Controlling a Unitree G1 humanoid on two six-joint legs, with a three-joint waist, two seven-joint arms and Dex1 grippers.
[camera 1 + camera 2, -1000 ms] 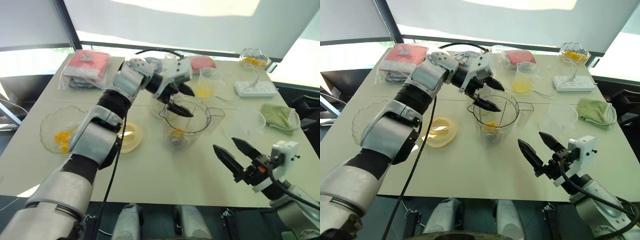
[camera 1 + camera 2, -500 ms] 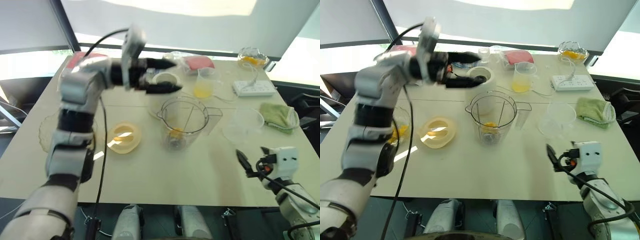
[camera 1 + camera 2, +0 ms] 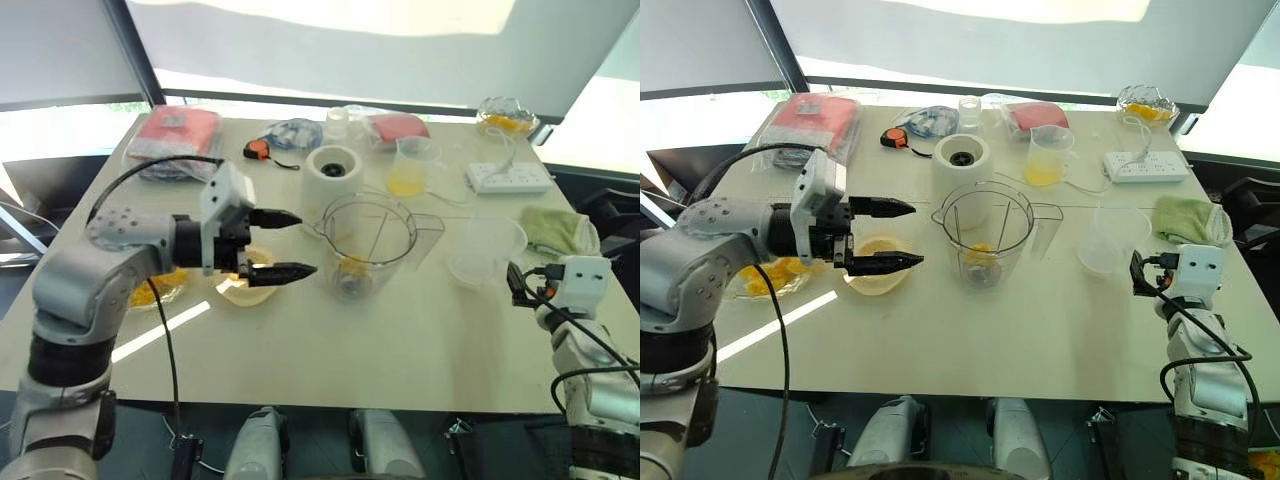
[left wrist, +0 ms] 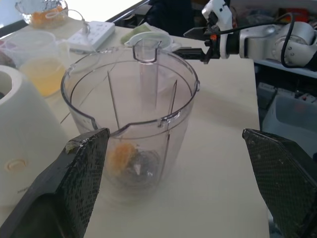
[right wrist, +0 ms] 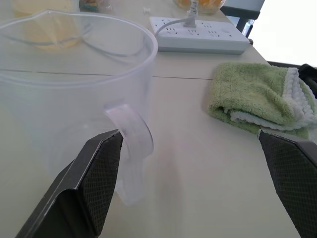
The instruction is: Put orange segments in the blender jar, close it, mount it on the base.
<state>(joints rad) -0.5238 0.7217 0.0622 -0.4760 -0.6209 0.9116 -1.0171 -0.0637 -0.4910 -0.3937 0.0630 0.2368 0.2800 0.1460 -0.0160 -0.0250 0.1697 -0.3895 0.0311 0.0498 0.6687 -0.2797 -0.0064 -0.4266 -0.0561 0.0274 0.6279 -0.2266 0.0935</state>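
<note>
A clear blender jar [image 3: 984,240] stands upright near the middle of a pale tabletop [image 3: 970,340], lid off, with an orange segment [image 4: 121,156] at its bottom by the blade. Just behind the jar sits the white base [image 3: 962,160]. The left hand [image 3: 900,235] hovers beside the jar, apart from it, fingers spread wide and holding nothing, pointing toward the jar. The right hand [image 3: 515,283] sits well to the jar's other side, near a clear measuring cup [image 5: 74,89] and a green cloth [image 5: 260,101], fingers wide apart and empty.
</note>
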